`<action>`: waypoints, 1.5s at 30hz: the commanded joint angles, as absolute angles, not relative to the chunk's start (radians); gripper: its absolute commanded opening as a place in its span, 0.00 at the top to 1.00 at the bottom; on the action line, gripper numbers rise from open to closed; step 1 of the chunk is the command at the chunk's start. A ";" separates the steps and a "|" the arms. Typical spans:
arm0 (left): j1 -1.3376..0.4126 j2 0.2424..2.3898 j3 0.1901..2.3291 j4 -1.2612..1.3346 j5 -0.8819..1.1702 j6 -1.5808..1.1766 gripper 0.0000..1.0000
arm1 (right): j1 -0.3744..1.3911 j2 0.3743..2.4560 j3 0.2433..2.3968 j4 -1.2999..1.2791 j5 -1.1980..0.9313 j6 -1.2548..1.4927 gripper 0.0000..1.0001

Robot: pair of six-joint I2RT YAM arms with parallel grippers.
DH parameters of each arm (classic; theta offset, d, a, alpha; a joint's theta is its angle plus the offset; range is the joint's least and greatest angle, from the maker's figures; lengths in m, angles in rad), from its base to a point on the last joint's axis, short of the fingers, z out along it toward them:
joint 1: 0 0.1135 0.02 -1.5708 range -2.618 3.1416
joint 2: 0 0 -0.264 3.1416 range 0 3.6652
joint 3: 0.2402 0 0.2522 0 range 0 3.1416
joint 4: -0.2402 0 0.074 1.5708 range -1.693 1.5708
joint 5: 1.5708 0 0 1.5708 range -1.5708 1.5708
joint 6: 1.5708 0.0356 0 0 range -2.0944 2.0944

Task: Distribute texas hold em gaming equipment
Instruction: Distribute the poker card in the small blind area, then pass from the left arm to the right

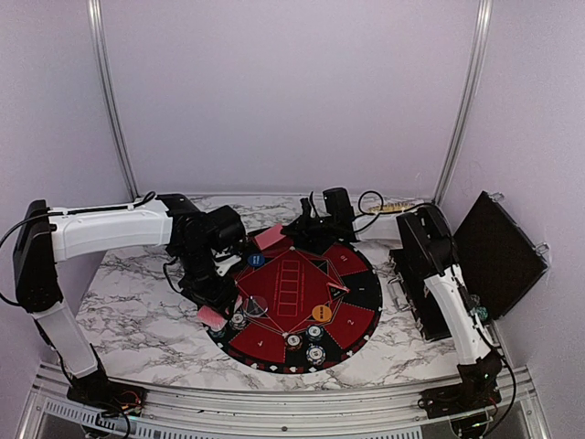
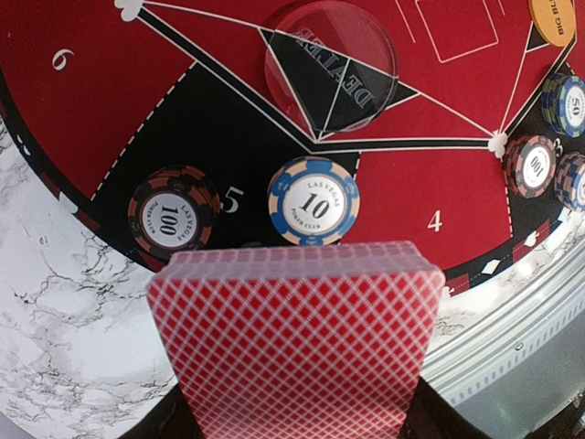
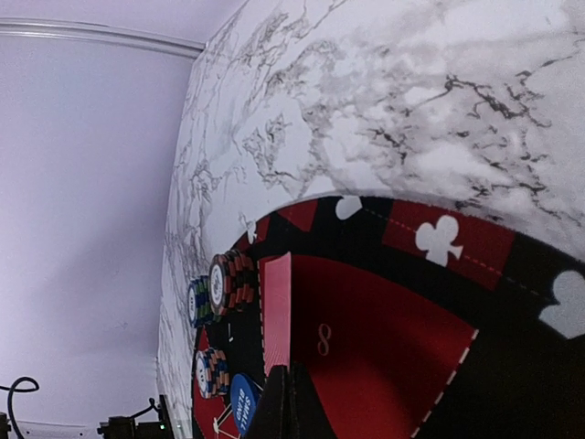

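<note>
My left gripper [image 1: 216, 304] is shut on a deck of red-backed playing cards [image 2: 297, 338], held over the mat's near-left edge. The deck also shows in the top view [image 1: 211, 316]. Below it lie a 100 chip [image 2: 171, 219], a 10 chip [image 2: 313, 201] and the clear dealer button [image 2: 331, 64]. My right gripper [image 3: 292, 398] is shut on a single pink-backed card [image 3: 276, 311], held edge-on over the mat's far side by section 8; the card also shows in the top view [image 1: 271, 238]. Chip stacks [image 3: 233, 282] and the blue small-blind button [image 3: 242, 402] lie beyond it.
The round black-and-red mat [image 1: 361, 293] covers the middle of the marble table. On it are a blue button [image 1: 256, 260], an orange button [image 1: 321, 312] and chip stacks [image 1: 315, 355] near the front. An open black case [image 1: 498, 251] stands at the right.
</note>
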State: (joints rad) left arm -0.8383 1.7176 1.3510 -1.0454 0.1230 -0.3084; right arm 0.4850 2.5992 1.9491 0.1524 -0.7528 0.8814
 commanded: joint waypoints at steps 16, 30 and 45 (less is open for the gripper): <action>-0.834 1.671 1.338 -1.057 0.131 -0.311 0.56 | 0.523 2.569 2.126 -0.218 -0.498 0.605 0.49; -0.851 1.699 1.391 -1.072 0.119 -0.308 0.56 | 0.517 2.247 1.778 -0.101 -0.619 0.570 0.32; -0.921 1.798 1.530 -1.098 0.092 -0.281 0.56 | 0.604 1.895 1.221 0.205 -0.902 0.743 0.34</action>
